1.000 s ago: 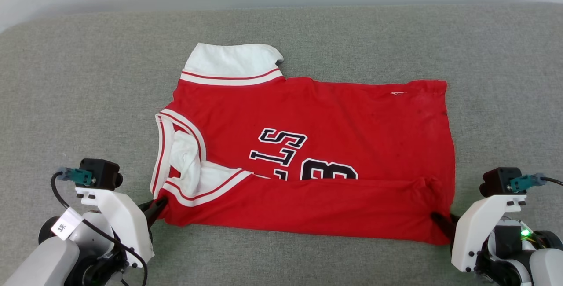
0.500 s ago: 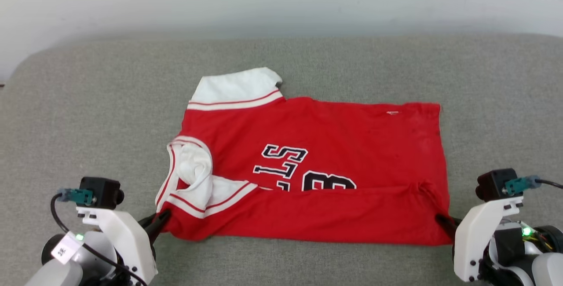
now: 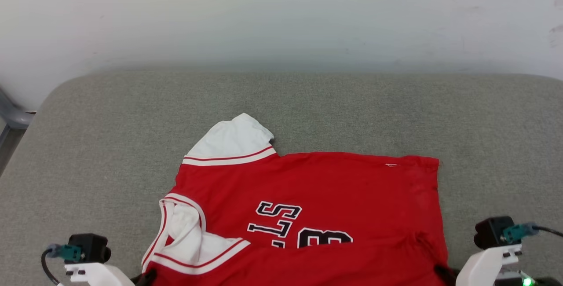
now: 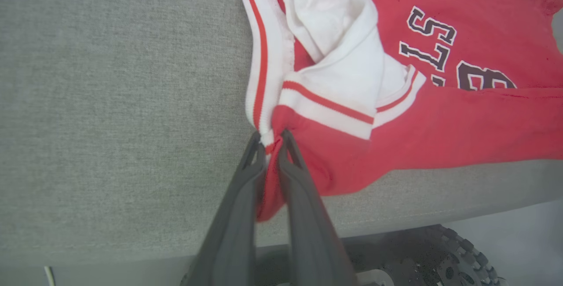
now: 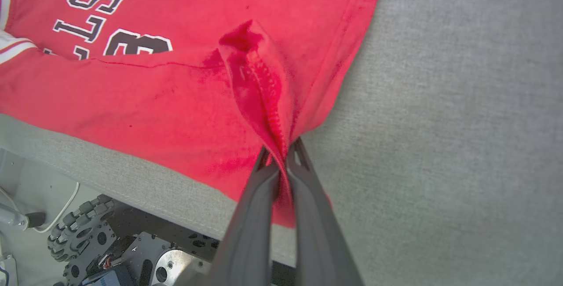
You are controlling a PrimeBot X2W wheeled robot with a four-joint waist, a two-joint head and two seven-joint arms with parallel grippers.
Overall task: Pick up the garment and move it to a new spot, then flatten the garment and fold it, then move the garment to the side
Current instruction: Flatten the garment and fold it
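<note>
Left gripper (image 4: 269, 138) is clamped on a shoulder corner of the red jersey (image 3: 334, 189) and right gripper (image 5: 283, 145) on its hem corner, both at the grey cushion's (image 3: 308, 101) near edge where it lies part-folded, so you should open both and let the jersey go.

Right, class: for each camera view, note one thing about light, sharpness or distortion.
Head view: soft, even light, no hard shadows on the shirt. Left wrist view: the cushion edge bows. Right wrist view: right claw blurs near the lens.

White wrist brackets (image 3: 488, 265) w/ black cams (image 3: 490, 232), teal plugs (image 3: 513, 233), dark-grey pincer fingers (image 4: 235, 220).
</note>
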